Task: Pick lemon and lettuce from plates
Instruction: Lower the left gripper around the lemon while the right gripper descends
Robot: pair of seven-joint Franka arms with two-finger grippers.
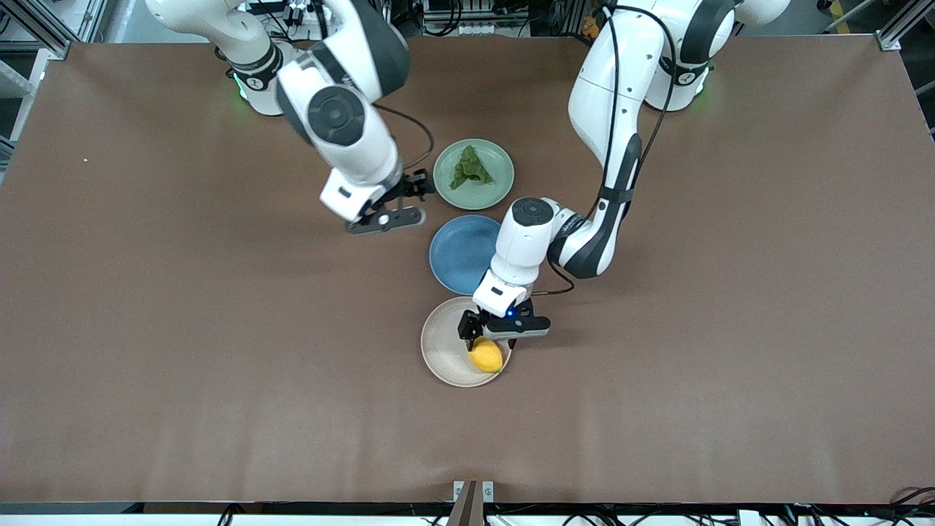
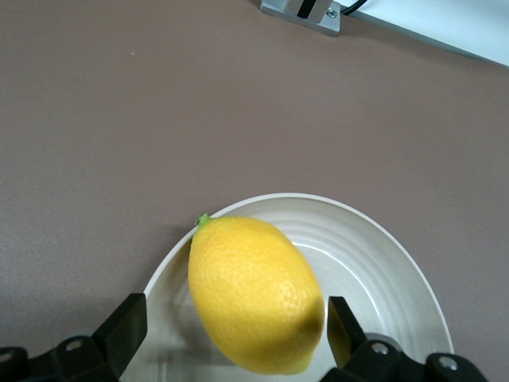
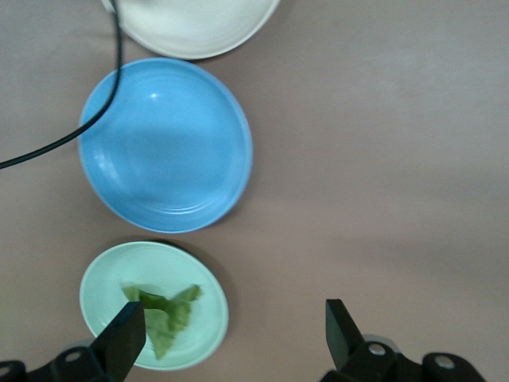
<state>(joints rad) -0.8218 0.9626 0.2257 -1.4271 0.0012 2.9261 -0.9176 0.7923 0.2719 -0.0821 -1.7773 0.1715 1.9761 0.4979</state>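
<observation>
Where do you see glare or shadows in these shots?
Front view: even overhead light, with a soft shadow under the left arm. Left wrist view: the oval bright-yellow lemon shades the ridged beige-cream plate beneath it. Right wrist view: a pale sheen on the round blue plate.

Non-task items on the work surface

Blue round plate (image 1: 462, 252) — empty, resting on the brown table (image 1: 146, 329) near its middle. A metal bracket (image 1: 473, 492) sits at the table edge nearest the front camera — dark slot at its centre.
</observation>
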